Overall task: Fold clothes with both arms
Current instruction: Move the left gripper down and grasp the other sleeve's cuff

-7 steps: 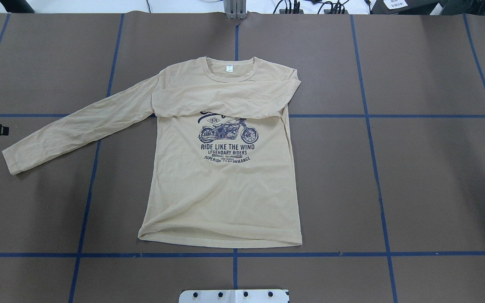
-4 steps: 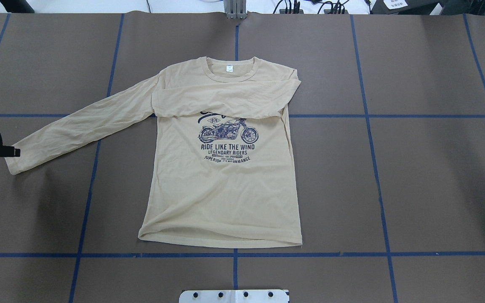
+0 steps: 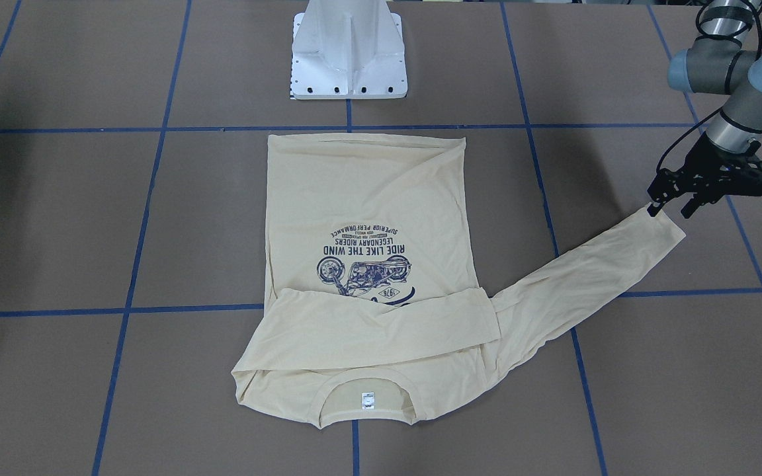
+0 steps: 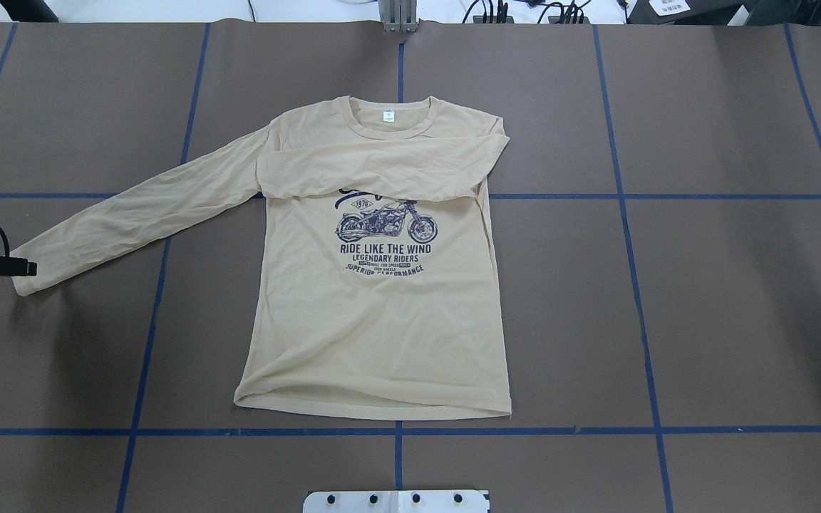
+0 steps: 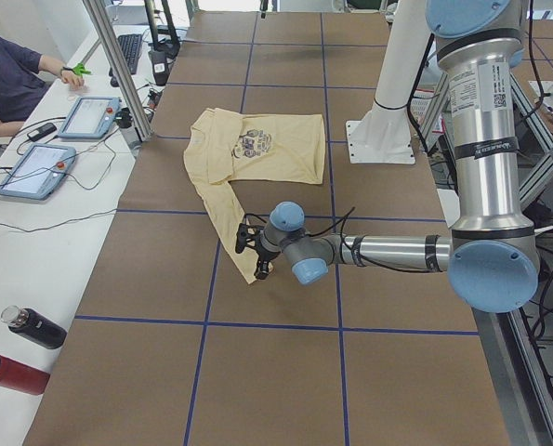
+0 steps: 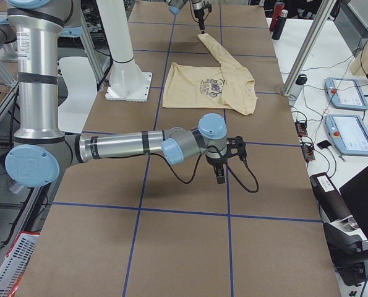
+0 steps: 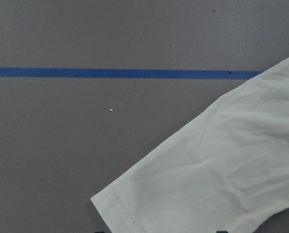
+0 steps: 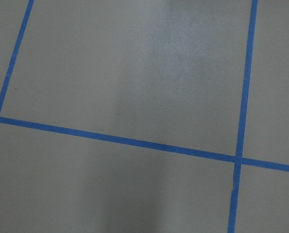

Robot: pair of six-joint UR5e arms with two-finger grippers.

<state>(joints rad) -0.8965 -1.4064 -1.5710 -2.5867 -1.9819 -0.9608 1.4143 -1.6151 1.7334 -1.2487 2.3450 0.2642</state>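
Change: left gripper [image 3: 669,213] has slid down the overhead view's left edge to the sleeve cuff [image 3: 664,231]
Jaws: left spread apart, empty; right gripper [image 6: 220,176] not clear enough to tell
Meaning: T-shirt [image 4: 375,328] second sleeve looks ready to grasp

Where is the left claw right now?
The left claw is at the right of the front-facing view, open, at the outstretched sleeve cuff.

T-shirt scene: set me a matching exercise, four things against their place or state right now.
1 left gripper
2 right gripper
3 folded sleeve
4 neck label

A laid across the T-shirt's chest
B over bare table, away from the T-shirt
C white, inside the collar
D open at the outstretched cuff

Pairs: 1-D, 2-B, 3-A, 4-C.
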